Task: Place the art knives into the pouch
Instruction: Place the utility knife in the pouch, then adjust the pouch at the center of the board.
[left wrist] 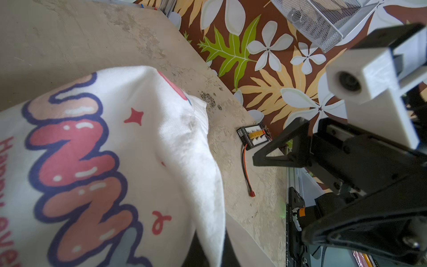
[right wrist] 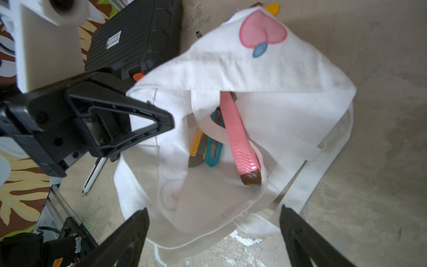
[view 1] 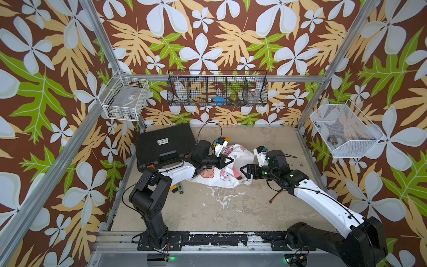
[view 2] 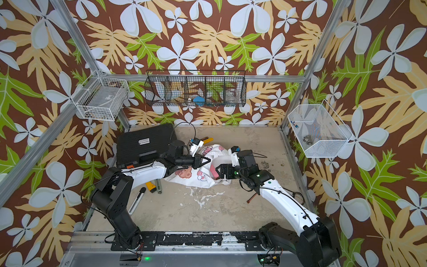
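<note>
While the left jaws clench the rim of the pouch [right wrist: 265, 69] on the tabletop [right wrist: 381, 138], the pink art knife [right wrist: 235, 134] lies inside its open mouth beside other cutters [right wrist: 213, 141], and the right jaws hang spread and empty nearby.

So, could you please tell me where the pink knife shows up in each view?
In a top view: knife in the pouch mouth, just below centre.
In a top view: same place.
Left wrist: not in it; only the pouch's printed outside.
Right wrist: mid-picture, leaning inside the open pouch.
Shared landmark: the pouch, in all four.
</note>
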Robot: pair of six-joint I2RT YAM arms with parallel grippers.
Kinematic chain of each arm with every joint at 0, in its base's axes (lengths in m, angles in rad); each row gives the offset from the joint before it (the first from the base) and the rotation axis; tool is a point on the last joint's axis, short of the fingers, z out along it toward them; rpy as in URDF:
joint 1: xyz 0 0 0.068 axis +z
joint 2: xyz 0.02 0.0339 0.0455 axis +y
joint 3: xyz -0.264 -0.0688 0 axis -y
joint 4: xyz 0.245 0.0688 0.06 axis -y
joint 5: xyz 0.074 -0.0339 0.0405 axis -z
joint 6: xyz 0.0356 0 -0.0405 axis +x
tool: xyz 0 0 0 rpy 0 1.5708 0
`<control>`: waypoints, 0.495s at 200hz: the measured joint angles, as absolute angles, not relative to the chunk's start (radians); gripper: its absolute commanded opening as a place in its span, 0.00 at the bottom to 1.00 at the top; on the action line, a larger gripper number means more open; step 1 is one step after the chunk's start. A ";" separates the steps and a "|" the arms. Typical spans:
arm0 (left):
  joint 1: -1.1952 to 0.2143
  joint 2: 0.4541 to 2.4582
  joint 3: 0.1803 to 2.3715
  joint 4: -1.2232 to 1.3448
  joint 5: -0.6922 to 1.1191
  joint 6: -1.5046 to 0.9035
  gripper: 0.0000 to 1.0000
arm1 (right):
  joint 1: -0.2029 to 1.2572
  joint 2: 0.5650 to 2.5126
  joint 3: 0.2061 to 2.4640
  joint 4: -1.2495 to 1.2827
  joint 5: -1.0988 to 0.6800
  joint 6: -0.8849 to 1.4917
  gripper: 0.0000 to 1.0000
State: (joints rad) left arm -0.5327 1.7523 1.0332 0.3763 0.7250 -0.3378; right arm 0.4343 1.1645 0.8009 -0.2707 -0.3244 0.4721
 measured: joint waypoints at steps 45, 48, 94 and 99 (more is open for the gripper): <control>-0.533 1.748 1.022 0.371 0.715 -0.339 0.00 | 0.371 1.228 0.704 -0.126 -0.390 0.565 0.81; -0.533 1.747 1.022 0.371 0.715 -0.339 0.00 | 0.364 1.232 0.700 -0.116 -0.393 0.574 0.80; -0.533 1.744 0.997 0.369 0.688 -0.339 0.00 | 0.266 1.365 0.688 0.020 -0.453 0.657 0.68; -0.533 1.744 0.992 0.369 0.688 -0.339 0.00 | 0.262 1.390 0.694 0.030 -0.459 0.667 0.67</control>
State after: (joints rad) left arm -0.5327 1.7435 0.9920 0.3695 0.6876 -0.3389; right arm 0.2623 1.3899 0.6941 0.0299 -0.4591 0.6670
